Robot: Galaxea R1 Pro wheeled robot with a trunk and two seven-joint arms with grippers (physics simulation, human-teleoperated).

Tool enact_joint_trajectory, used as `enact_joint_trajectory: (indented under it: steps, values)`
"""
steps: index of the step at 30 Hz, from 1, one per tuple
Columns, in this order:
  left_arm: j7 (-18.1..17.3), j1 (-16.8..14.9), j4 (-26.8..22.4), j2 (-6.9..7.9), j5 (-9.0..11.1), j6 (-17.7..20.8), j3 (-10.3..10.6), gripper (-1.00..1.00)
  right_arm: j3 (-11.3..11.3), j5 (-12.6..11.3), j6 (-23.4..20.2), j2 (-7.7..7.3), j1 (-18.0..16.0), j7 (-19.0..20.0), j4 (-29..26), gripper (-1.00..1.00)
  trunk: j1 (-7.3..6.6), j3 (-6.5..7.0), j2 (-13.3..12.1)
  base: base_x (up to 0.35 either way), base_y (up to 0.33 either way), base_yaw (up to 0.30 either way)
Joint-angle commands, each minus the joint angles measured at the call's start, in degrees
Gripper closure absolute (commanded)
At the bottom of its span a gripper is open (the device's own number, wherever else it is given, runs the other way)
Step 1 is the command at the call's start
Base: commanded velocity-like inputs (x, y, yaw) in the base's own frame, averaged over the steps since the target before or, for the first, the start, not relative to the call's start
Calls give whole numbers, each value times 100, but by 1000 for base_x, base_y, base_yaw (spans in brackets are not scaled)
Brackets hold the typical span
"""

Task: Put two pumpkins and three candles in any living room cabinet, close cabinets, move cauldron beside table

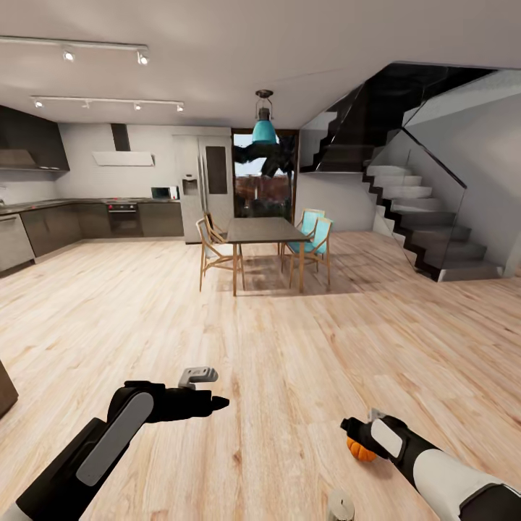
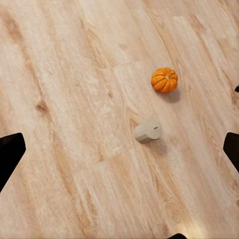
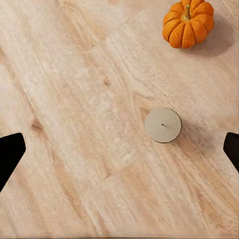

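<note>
Head view: an open room with wood floor point(image 1: 289, 347). The right gripper point(image 1: 356, 428) hangs over a pumpkin point(image 1: 359, 451), with a candle point(image 1: 339, 504) just below; the left gripper point(image 1: 206, 391) is well off to the left, and I cannot tell its spread here.

Left wrist view: pumpkin point(image 2: 164, 79) and candle point(image 2: 148, 131) sit apart on the floor, fingertips point(image 2: 10, 154) spread wide, holding nothing.

Right wrist view: the candle point(image 3: 163, 125) seen from above, wick showing, pumpkin point(image 3: 188, 23) near; fingertips point(image 3: 10, 152) wide and empty (both things look light and rigid; the pumpkin's ribbed sides should grip best).
</note>
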State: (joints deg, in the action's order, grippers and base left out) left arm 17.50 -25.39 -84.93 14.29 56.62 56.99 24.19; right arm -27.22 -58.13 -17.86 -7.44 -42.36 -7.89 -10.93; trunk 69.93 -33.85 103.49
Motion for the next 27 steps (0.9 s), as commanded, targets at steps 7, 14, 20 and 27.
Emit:
enact_joint_trajectory:
  steps: [7, 14, 20, 27]
  values:
    - [51, -5, -6, 4, 66, 5, 22, -100, -61, -44, -97, -3, -3, -37, -19, -100, 154, -133, 285, 0, 0, 0]
    - [-319, -9, -14, 103, 478, 20, 1, -100, -64, -41, -103, -3, -7, -37, -52, -100, 308, -258, 566, 0, 0, 0]
    - [-1442, -15, -22, 950, 1792, 22, 7, -100, -64, -40, -104, -3, -5, -35, -72, -100, 439, -366, 807, 0, 0, 0]
    - [-2928, -18, -14, 1776, 2618, 22, -42, -100, -80, -40, -104, -3, -7, -37, -60, -100, 593, -492, 1088, 0, 0, 0]
